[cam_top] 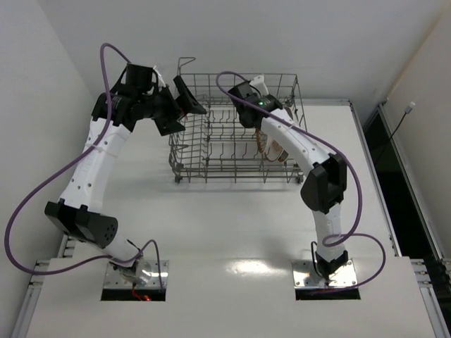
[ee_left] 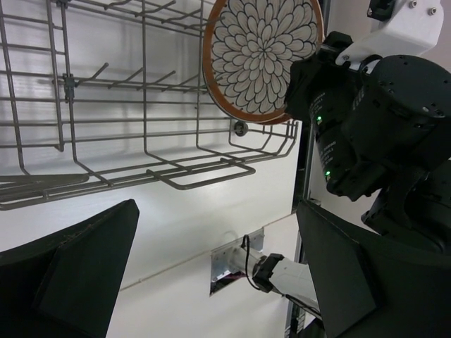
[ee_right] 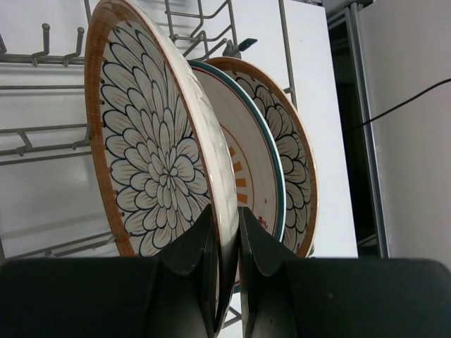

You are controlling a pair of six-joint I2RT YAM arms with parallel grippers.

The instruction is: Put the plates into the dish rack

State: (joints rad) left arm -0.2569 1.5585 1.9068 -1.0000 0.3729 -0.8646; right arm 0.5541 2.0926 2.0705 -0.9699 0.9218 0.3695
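Plate (ee_right: pixel 155 155) rim pinched by right gripper (ee_right: pixel 225 218).

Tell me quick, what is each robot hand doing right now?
Left gripper: open, holding nothing.
Right gripper: closed on the rim of a petal plate.

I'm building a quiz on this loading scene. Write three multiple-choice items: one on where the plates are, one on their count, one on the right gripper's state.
1. Where are the plates? A flat on the table; B on edge in the dish rack; C stacked by the left arm's base.
2. How many plates show? A one; B two; C three.
3. The right gripper is: A open above the rack; B shut on the nearest petal plate's rim; C shut on a rack wire.
Answers: 1 B, they stand upright among the wires; 2 C, three rims show side by side; 3 B, its fingers pinch that rim.
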